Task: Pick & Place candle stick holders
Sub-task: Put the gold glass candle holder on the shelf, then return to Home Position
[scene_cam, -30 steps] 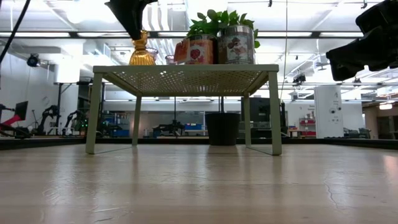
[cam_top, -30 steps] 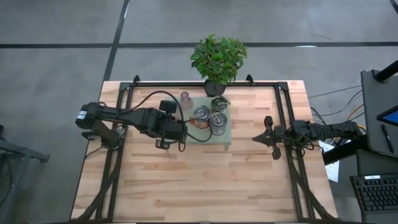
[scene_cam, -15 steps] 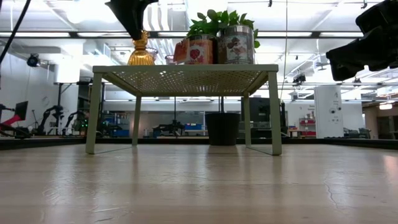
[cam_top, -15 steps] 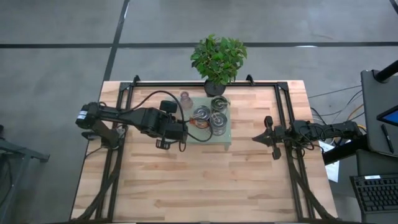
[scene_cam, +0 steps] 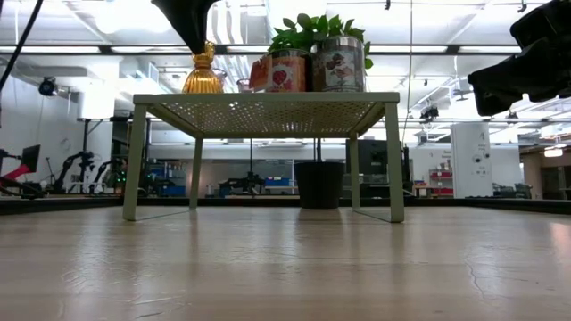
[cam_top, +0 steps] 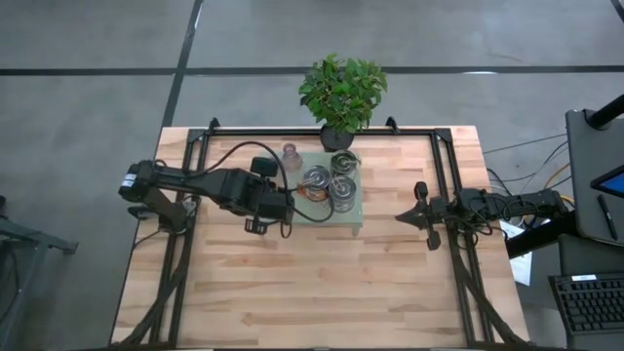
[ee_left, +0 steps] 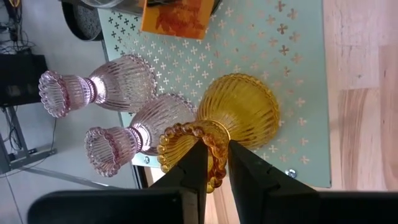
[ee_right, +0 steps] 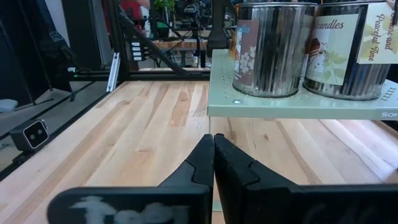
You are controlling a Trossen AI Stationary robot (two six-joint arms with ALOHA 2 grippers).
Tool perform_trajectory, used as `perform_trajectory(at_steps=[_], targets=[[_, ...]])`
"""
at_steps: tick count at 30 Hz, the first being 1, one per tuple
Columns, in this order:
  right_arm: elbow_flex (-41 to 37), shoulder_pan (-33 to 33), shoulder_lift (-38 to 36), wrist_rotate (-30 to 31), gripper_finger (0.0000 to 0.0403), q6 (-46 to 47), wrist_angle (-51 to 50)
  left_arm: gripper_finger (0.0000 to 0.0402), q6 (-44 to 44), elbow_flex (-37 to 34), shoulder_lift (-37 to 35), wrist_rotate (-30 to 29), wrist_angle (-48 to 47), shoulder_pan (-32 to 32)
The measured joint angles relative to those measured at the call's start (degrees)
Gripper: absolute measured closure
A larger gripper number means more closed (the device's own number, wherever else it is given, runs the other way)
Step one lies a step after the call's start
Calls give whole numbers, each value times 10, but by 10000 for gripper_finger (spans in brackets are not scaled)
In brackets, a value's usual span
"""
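Note:
The amber glass holder (ee_left: 239, 115) stands on the pale green perforated stand (cam_top: 356, 213), near the stand's left corner. My left gripper (cam_top: 292, 207) comes down on it from above and is part open at its top. Two pinkish glass holders (ee_left: 118, 84) (ee_left: 140, 127) stand on their wide bases just beside it. Three shiny silver holders (cam_top: 316, 178) (cam_top: 344, 161) (cam_top: 341, 192) stand on the same stand. My right gripper (cam_top: 421, 216) is shut and empty at the table's right side. My left gripper has the beaded rim (ee_left: 214, 158) of the amber holder's narrow top between its two fingers. One finger seems to lie over the mouth and the other outside it. The fingers point down from above (scene_cam: 192, 22). The holder is upright, its wide base (scene_cam: 203, 86) on the stand.
A black-potted leafy plant (cam_top: 341, 93) stands at the table's far edge behind the stand. The stand is a low four-legged table (scene_cam: 268, 111) with open room under it. Bare wood lies toward the near edge (cam_top: 312, 283). Black frame rails (cam_top: 444, 175) run along both sides.

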Motion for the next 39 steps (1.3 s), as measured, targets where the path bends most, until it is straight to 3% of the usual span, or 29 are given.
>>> perform_trajectory(at_steps=[10,22,28,34,39], targets=[[0,0,0,0,394,0,0,344,-6,2,0,2,0,0],[0,0,0,0,394,0,0,280,-18,14,-1,-3,-1,-2],[0,0,0,0,394,0,0,280,-27,60,-2,-7,-3,-2],[0,0,0,0,394,0,0,285,-122,90,-14,3,-21,-6],[0,0,0,0,394,0,0,335,-164,83,-47,19,-27,-38]])
